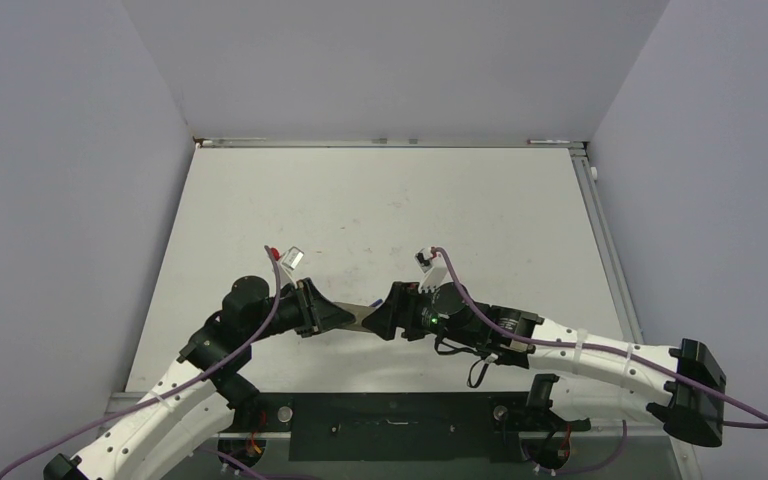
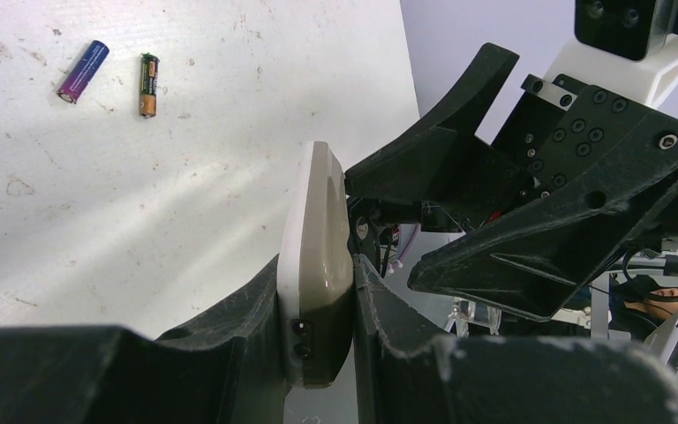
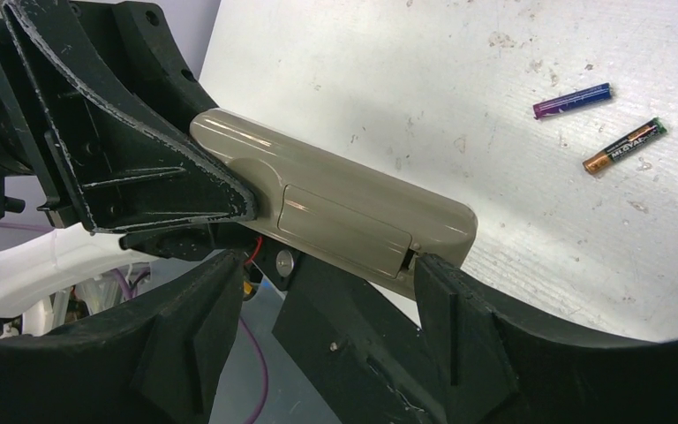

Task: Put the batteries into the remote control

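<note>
Black-fingered, the left gripper (image 2: 318, 296) is clamped on the slim greyish-beige plastic remote control (image 3: 335, 208), held aloft; its long axis is pointed into the spread right gripper (image 3: 327, 274); a purple-blue cylindrical battery (image 3: 572, 101) and a brownish-gold battery (image 3: 625, 147) are seen on the white table (image 3: 388, 62) beyond.

Two batteries (image 3: 572, 102): purple-blue battery (image 2: 83, 71), brownish-gold battery (image 2: 148, 86). One remote control (image 3: 335, 208).

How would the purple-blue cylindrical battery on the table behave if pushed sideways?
Lying on its side, the purple-blue cylindrical battery would probably roll. It looks rigid, thin, likely light. Its smooth casing may slip in a pinch.
</note>
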Action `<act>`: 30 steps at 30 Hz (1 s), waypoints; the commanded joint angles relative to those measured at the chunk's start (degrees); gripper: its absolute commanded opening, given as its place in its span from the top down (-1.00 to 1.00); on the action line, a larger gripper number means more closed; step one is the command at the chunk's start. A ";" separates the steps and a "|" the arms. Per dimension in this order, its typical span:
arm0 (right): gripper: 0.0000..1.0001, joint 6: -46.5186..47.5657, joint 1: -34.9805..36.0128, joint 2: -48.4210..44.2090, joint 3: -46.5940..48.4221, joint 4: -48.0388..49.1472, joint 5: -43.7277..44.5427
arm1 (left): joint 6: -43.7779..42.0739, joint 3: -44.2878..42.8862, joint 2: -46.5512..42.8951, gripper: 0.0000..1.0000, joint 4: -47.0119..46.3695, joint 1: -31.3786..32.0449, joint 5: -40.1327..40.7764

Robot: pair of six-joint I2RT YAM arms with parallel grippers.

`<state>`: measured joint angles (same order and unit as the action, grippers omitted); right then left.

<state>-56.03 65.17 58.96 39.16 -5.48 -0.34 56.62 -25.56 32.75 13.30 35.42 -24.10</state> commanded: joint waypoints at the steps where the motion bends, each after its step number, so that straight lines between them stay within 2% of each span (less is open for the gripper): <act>1: -0.40 -0.75 0.74 0.89 2.13 3.85 0.80 | 1.08 -2.14 -0.36 1.00 -3.80 -0.35 -1.48; 30: -0.40 -0.68 2.39 4.05 4.03 0.43 4.62 | 3.75 -1.17 -0.85 1.00 -7.87 -0.35 -5.20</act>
<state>-56.40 66.87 62.02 41.45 -6.26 3.42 57.10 -25.43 32.71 13.37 34.76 -24.21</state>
